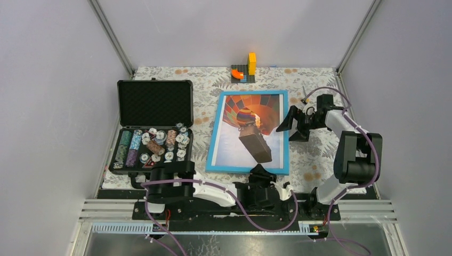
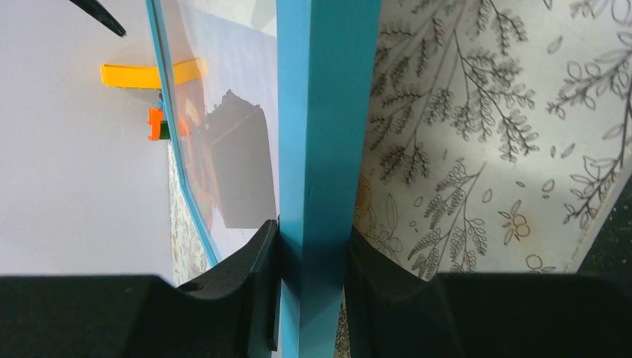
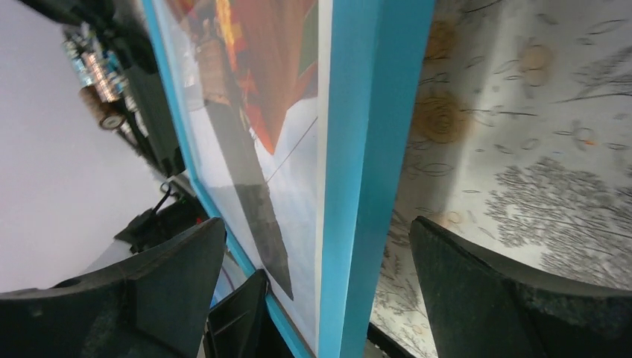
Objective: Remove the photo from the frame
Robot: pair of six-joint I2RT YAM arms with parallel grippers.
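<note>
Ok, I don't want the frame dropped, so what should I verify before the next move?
1. Left gripper clamped on the near border of the frame: ok.
2. Right gripper gripping the right border: not ok, jaws open astride it.
3. Photo inside the frame, face up: ok.
4. Back fasteners released: cannot tell, back hidden.
5. Black case apart from the frame: ok.

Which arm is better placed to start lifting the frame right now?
Left. The left gripper is shut on the near edge of the frame; the right gripper is open, its fingers astride the right edge with gaps showing.
</note>
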